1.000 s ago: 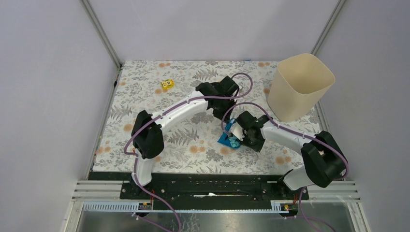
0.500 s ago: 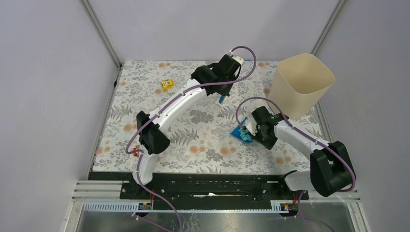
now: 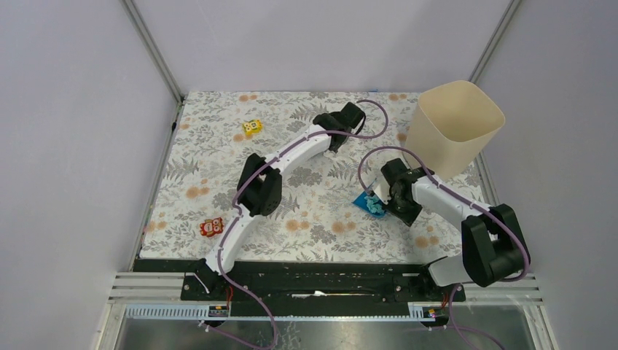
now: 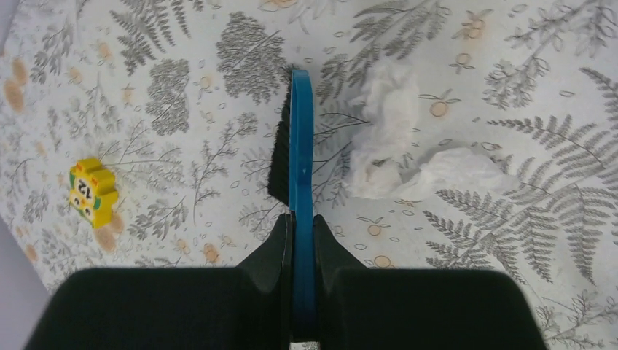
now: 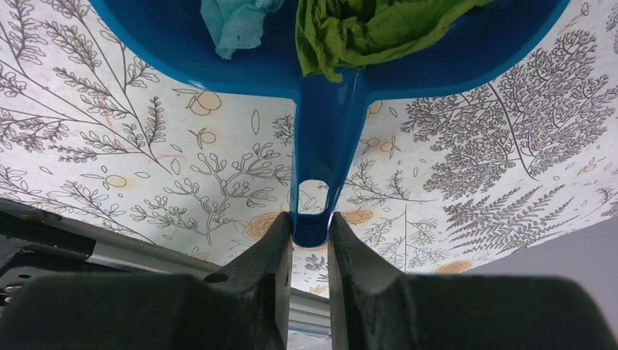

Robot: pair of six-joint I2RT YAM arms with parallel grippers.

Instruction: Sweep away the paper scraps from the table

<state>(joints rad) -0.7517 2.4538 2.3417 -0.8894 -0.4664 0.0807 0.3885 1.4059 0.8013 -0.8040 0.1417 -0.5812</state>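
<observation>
On the table (image 3: 189,168), my left gripper (image 4: 302,226) clamps the brush (image 4: 300,131) beside white paper scraps (image 4: 382,117); right gripper (image 5: 309,226) clamps the dustpan (image 5: 321,131), which I'd bring over next

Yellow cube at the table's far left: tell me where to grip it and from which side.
Probably from above, fingers closing across two opposite side faces of the yellow cube. It sits flat on the table, number face up, with nothing touching it, so the sides are free.
</observation>
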